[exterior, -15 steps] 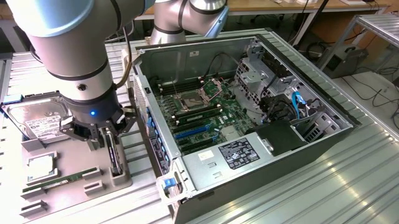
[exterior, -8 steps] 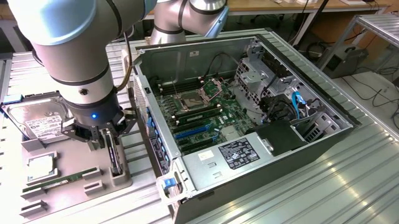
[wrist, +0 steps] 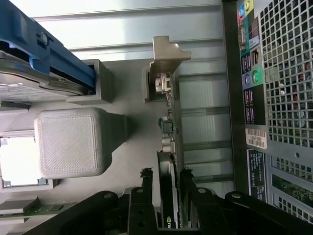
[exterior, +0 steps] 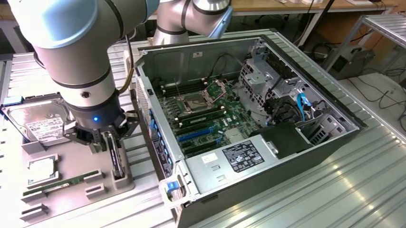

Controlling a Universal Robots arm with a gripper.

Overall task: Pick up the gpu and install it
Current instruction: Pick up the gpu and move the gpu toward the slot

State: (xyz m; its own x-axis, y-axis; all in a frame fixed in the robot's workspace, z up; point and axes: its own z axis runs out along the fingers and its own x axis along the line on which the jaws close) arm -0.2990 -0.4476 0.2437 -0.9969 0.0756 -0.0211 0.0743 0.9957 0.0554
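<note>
In the exterior view, the gpu [exterior: 117, 159] is a thin black card seen edge-on. It stands upright in a slot of the grey holder tray [exterior: 120, 185], on the exterior view's left, just beside the open computer case [exterior: 209, 59]. The gripper [exterior: 108, 142] is down over the card's upper end, a finger on each side. The same tray holds a silver hard drive [exterior: 41, 124] with a white label at its far end. A square processor chip [exterior: 39, 170] lies flat in a recess, and a long green RAM stick [exterior: 63, 183] lies in a groove near the front. The case lies on its side with the panel off. Inside it are the green motherboard [exterior: 203, 118], with blue and black slots, and a silver-grey power supply [exterior: 244, 154] with a label at the near end.

In the wrist view, the gpu [wrist: 168, 129] runs as a narrow dark strip. Small metal connectors sit along its edge, and a silver bracket [wrist: 166, 54] is bent over at the far end. The card's foot sits in the tray [wrist: 132, 161]. The black fingers [wrist: 146, 196] are open on either side of the card, and the gripper [wrist: 166, 174] straddles it. A grey block [wrist: 71, 142] rises from the tray beside the card. The hard drive [wrist: 34, 83] rests in its cradle under a blue rail [wrist: 44, 44]. The case's perforated rear panel [wrist: 286, 98] stands close on the other side.
</note>
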